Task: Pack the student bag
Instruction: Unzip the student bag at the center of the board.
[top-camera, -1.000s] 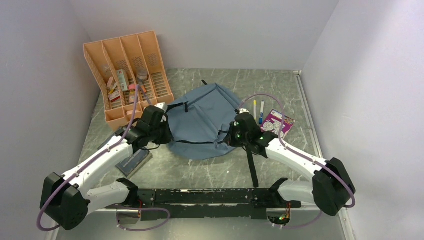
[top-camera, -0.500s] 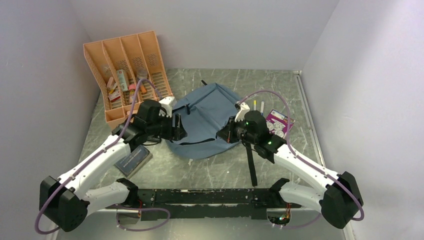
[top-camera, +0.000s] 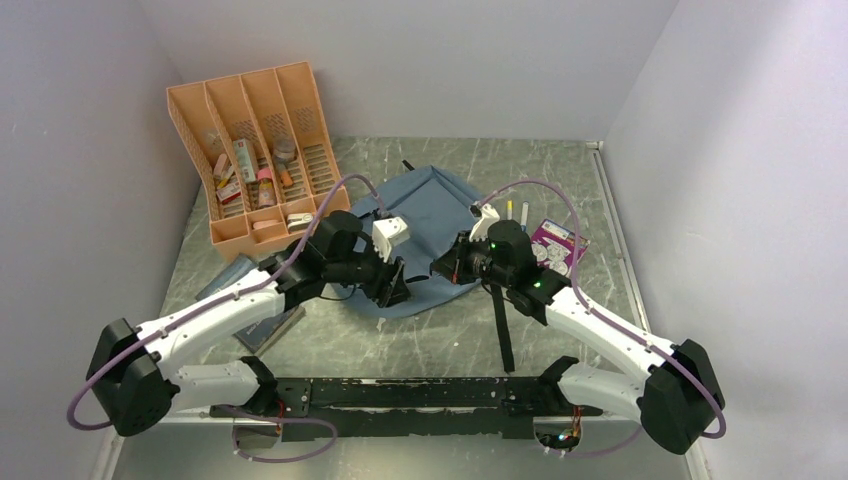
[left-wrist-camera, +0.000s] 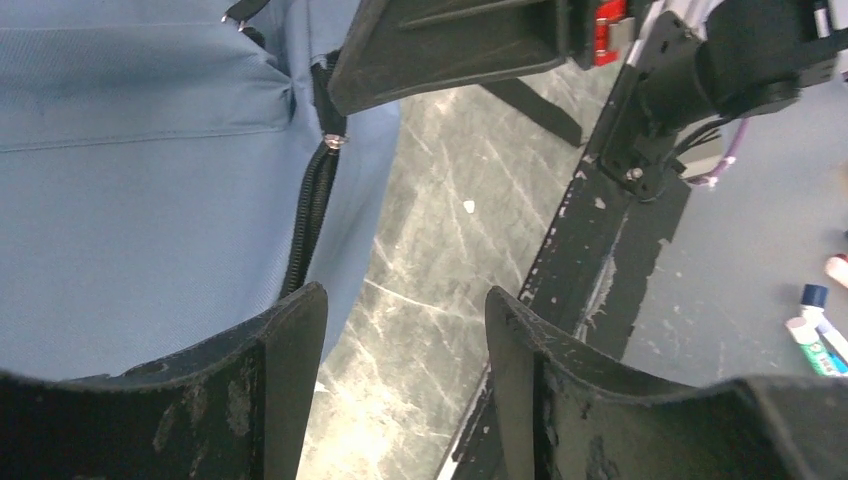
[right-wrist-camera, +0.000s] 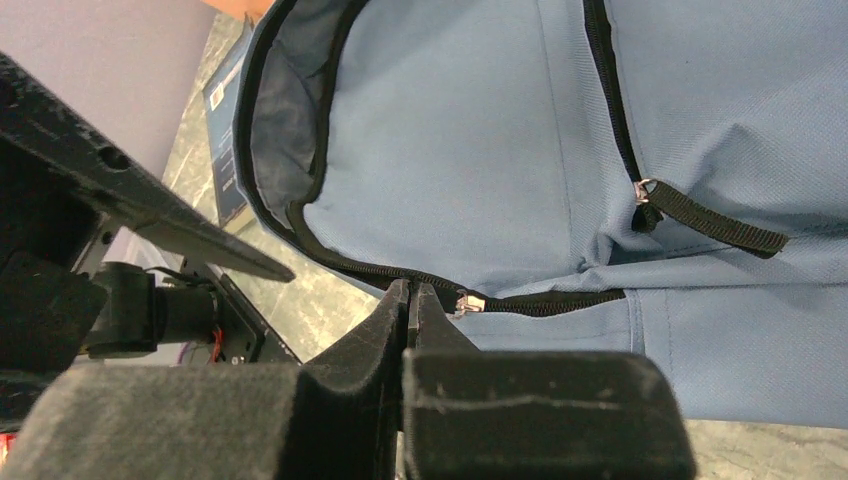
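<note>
The student bag (top-camera: 425, 210), grey-blue fabric, lies flat mid-table with its dark zipper partly undone. In the right wrist view the bag (right-wrist-camera: 480, 150) gapes at the upper left, showing grey lining. My right gripper (top-camera: 447, 268) is shut, its tips (right-wrist-camera: 412, 298) pinched on the zipper edge, with a metal zipper pull (right-wrist-camera: 466, 300) just beside them. At the bag's near edge my left gripper (top-camera: 395, 285) stands open. In its wrist view the left gripper (left-wrist-camera: 405, 320) has only marble table between the fingers (left-wrist-camera: 297, 335), with the bag's zipper (left-wrist-camera: 308, 210) left of them.
An orange file organizer (top-camera: 255, 150) with small items stands at the back left. Two pens (top-camera: 515, 212) and a purple packet (top-camera: 555, 245) lie right of the bag. A dark book (top-camera: 265, 322) sits under the left arm. A black strap (top-camera: 503, 335) trails toward the base rail.
My left gripper has opened and swung right, from the bag's left end to its near edge. The right gripper rose slightly, then held still, staying shut.
</note>
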